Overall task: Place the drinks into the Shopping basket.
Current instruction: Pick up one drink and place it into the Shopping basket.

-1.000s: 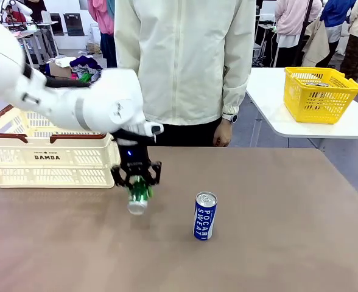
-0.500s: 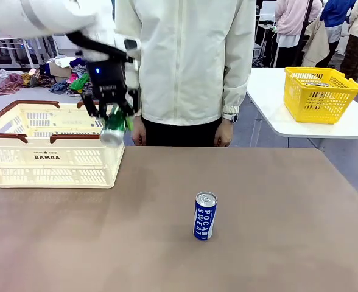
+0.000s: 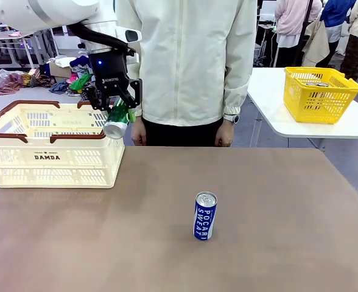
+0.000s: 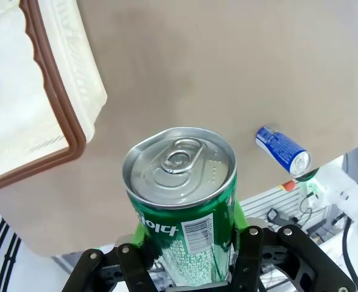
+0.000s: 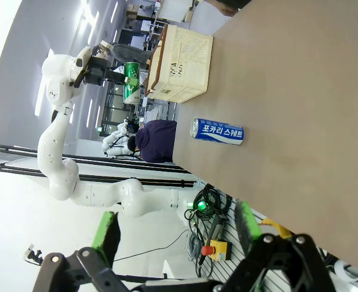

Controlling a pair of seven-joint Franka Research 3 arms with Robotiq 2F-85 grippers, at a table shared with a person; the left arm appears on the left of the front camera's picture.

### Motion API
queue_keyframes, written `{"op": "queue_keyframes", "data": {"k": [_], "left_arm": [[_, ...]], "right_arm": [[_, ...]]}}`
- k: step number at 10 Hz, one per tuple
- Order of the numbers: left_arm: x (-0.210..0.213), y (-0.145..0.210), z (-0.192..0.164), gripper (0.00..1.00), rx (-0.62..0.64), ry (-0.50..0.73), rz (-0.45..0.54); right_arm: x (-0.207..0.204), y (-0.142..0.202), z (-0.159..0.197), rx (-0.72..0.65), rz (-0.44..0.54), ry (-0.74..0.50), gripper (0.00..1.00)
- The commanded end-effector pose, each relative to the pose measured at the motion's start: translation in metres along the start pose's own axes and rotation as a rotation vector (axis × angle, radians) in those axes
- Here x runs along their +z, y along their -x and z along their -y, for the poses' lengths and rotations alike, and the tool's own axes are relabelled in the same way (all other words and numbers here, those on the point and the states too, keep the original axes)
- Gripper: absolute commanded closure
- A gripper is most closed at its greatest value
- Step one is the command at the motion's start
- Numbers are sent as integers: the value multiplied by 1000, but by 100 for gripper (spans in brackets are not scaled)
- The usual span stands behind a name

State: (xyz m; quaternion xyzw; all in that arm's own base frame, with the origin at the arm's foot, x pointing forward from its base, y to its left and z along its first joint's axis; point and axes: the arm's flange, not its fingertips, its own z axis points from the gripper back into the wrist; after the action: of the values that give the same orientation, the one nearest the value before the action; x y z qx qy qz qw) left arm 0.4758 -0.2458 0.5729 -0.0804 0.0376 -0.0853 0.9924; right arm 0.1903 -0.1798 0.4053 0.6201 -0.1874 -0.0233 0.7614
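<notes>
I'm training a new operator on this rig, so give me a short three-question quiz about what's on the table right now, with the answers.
1. True or false: the green can lies inside the white basket.
2. Fill in: the blue can stands ____ on the table.
3. What is the left tool shut on? A) the blue can B) the green can C) nothing
Key: 1 false, it is held in the air near the basket; 2 upright; 3 B.
</notes>
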Motion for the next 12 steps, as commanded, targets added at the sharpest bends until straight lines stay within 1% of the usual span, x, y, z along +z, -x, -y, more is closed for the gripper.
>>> {"op": "queue_keyframes", "data": {"k": [1, 2, 3, 4, 5, 6, 7, 8, 9, 10, 11, 12], "left_arm": [[4, 9, -4, 100, 13, -6, 8], [0, 0, 0, 100, 0, 0, 0], [14, -21, -21, 100, 41, 45, 1], [24, -39, -49, 100, 59, 63, 15], [33, -55, -83, 100, 105, 74, 89], [36, -67, -111, 100, 117, 80, 121], [31, -78, -138, 100, 122, 66, 86], [25, -87, -168, 100, 155, 79, 82], [14, -95, -201, 100, 145, 76, 22], [-1, -101, -224, 100, 49, 85, -70], [-18, -105, -240, 100, 106, 32, -48], [-35, -106, -247, 100, 76, 42, -29]], "right_arm": [[0, -3, -6, -5, 14, -10, 0], [0, -3, -6, -5, 14, -10, 0], [0, -3, -6, -5, 14, -10, 0], [0, -3, -6, -5, 14, -10, 0], [0, -3, -6, -5, 14, -10, 0], [0, -3, -6, -5, 14, -10, 0], [0, -3, -6, -5, 14, -10, 0], [0, -3, -6, -5, 14, -10, 0], [0, -3, -6, -5, 14, -10, 0], [0, -3, -6, -5, 14, -10, 0], [0, -3, -6, -5, 14, -10, 0], [0, -3, -6, -5, 14, -10, 0]]}}
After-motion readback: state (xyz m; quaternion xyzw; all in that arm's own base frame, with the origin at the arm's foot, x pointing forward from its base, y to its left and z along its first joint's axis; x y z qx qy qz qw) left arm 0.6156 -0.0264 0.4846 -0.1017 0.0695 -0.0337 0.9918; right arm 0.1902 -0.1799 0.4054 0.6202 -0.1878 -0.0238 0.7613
